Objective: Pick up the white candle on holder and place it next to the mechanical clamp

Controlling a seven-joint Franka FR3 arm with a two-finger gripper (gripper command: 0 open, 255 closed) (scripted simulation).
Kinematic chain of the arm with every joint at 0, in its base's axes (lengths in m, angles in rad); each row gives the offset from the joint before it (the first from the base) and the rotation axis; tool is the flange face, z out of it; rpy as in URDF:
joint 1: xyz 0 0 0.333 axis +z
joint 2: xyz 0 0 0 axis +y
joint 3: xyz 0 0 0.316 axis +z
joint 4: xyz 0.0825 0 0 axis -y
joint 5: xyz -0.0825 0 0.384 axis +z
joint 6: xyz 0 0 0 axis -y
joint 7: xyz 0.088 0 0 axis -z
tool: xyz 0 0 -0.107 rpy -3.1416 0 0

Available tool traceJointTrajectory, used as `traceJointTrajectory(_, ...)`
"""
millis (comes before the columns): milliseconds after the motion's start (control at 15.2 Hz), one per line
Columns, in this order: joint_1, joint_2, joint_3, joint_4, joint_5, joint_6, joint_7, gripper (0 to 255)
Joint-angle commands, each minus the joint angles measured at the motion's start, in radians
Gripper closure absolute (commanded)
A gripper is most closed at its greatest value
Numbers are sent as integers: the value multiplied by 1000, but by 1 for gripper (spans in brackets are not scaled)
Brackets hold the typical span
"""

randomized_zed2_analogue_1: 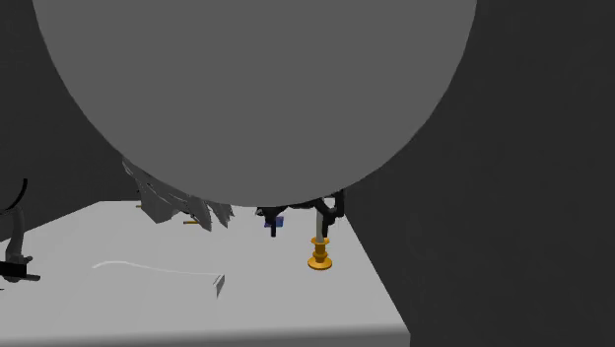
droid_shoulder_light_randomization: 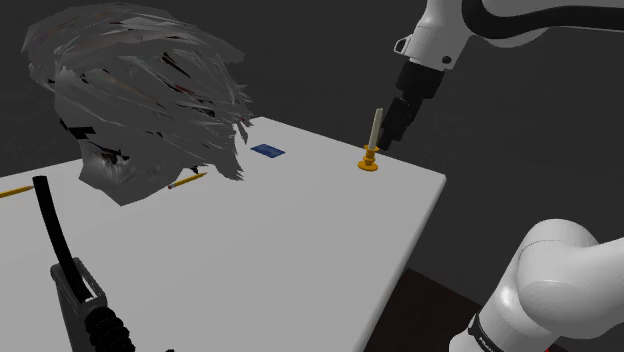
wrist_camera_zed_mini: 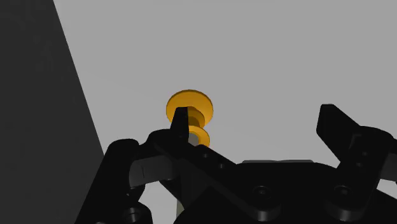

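A pale candle [droid_shoulder_light_randomization: 376, 128] stands upright in an orange holder [droid_shoulder_light_randomization: 369, 164] near the table's far edge. My gripper [droid_shoulder_light_randomization: 397, 133] hangs just to the shoulder view's right of the candle, at the height of its stem. In the wrist view the fingers stand wide apart, gripper [wrist_camera_zed_mini: 257, 124] open. The orange holder [wrist_camera_zed_mini: 189, 109] sits by one fingertip [wrist_camera_zed_mini: 181, 122], not in the middle of the gap. Nothing is clasped. The black mechanical clamp [droid_shoulder_light_randomization: 80, 290] lies at the table's near corner, at the shoulder view's lower left, far from the candle.
A big grey shaggy object [droid_shoulder_light_randomization: 140, 95] covers the table's [droid_shoulder_light_randomization: 300, 250] far left. A small blue item [droid_shoulder_light_randomization: 267, 151] and a pencil [droid_shoulder_light_randomization: 187, 180] lie beside it. In the second exterior view a thin white strip [randomized_zed2_analogue_1: 158, 268] lies on the table, and a grey blob [randomized_zed2_analogue_1: 256, 89] blocks the upper part.
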Motion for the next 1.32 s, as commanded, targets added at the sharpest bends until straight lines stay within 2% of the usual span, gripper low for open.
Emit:
traceJointTrajectory(0, 0, 0, 0, 0, 0, 0, 0, 0)
traceJointTrajectory(330, -1, -43, -170, -110, 80, 260, -144, 0)
traceJointTrajectory(858, 9, -12, -158, -186, 96, 369, -150, 0)
traceJointTrajectory(1254, 9, -12, -158, -186, 96, 369, -150, 0)
